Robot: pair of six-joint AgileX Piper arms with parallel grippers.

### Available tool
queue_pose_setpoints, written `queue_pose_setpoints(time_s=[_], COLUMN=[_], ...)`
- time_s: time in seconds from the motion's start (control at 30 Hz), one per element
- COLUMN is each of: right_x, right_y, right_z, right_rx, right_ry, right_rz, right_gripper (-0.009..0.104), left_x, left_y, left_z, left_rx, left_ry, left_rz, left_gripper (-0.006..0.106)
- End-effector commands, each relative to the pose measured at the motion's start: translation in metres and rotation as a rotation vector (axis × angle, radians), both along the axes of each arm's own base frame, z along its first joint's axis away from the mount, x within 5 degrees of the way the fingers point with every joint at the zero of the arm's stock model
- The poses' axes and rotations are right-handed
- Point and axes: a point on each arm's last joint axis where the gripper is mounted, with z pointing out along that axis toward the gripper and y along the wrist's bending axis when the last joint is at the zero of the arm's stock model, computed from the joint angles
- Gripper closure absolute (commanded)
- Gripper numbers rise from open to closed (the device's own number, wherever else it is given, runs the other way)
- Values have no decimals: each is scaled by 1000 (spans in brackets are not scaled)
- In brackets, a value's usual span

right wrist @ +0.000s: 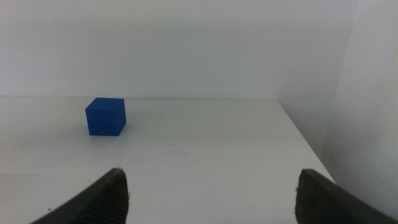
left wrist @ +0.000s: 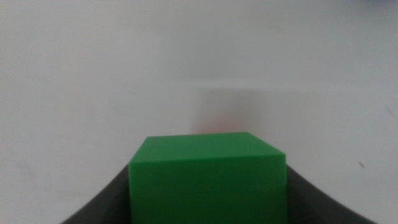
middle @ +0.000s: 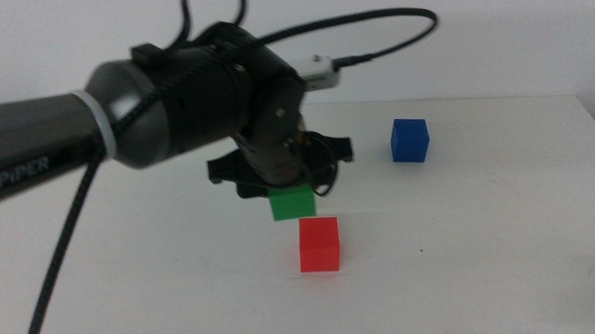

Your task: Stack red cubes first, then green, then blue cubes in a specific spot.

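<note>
White, smooth tabletop (middle: 499, 259) runs back to a pale wall. Only the middle view shows the red cube (middle: 319, 245), sitting toward the table's near-middle, with the green cube (middle: 292, 202) held just above and behind it. The left gripper (middle: 290, 192) is clamped on that green cube. The blue cube (middle: 410, 140) rests toward the back, right of centre. The right gripper (right wrist: 211, 193) waits with jaws spread wide, holding nothing.
</note>
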Motion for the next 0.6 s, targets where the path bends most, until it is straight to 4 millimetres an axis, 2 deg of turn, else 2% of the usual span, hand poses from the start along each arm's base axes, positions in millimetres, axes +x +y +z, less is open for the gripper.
queue_pose_setpoints(time_s=[0.0, 0.13, 0.3, 0.57], right_x=[-2, -2, -2, -2], right_y=[0, 0, 0, 0], right_z=[15, 15, 15, 15], right_rx=[-27, -27, -27, -27], right_ry=[-111, -111, -111, -111], right_rz=[-2, -2, -2, -2], right_gripper=[1, 1, 1, 1], left_x=[-9, -18, -19, -8], left_y=[-9, -20, -23, -28], left_z=[25, 25, 24, -1], left_rx=[-63, -70, -82, -32], left_ry=[-83, -84, -87, -52], left_rz=[-20, -57, -67, -65], left_gripper=[87, 87, 87, 87])
